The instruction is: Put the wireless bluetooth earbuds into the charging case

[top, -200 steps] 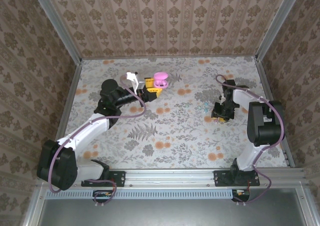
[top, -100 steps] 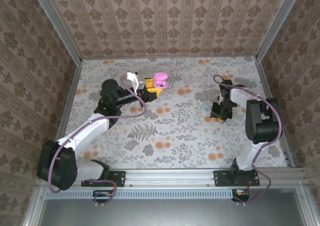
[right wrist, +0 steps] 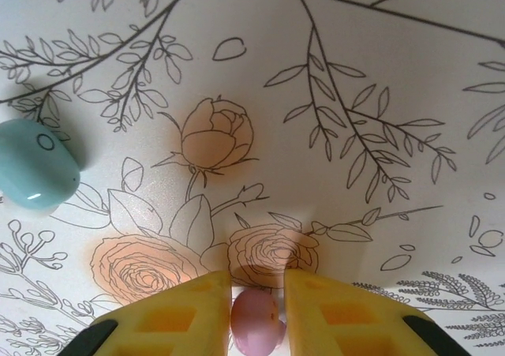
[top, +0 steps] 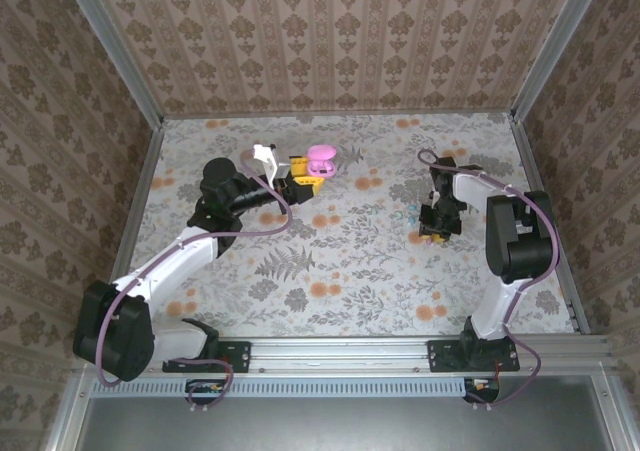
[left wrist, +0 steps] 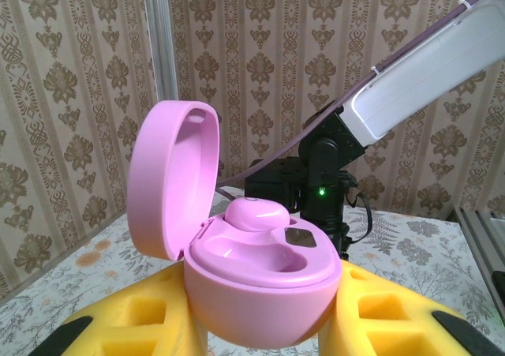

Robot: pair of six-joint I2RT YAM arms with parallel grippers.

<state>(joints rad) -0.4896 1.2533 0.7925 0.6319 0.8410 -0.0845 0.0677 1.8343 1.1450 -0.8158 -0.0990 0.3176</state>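
Right gripper [right wrist: 257,282]: nearly closed, yellow pads touching both sides of the pink earbud [right wrist: 256,328], down at the table [right wrist: 355,174].
Gripped bud axis: along the fingers.
One teal earbud [right wrist: 35,174]: loose on the table, left of the right gripper, long axis crosswise.
Left gripper [left wrist: 264,324]: clamped on the pink charging case [left wrist: 252,273], which is upright with its lid open.
Case contents: one seated earbud [left wrist: 256,212] in the far well, axis across the case.
Count: more than three earbuds, one case.

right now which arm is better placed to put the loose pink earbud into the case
Right. The right gripper pinches the pink earbud on the table; the left gripper is busy holding the open pink case, with one seat empty.
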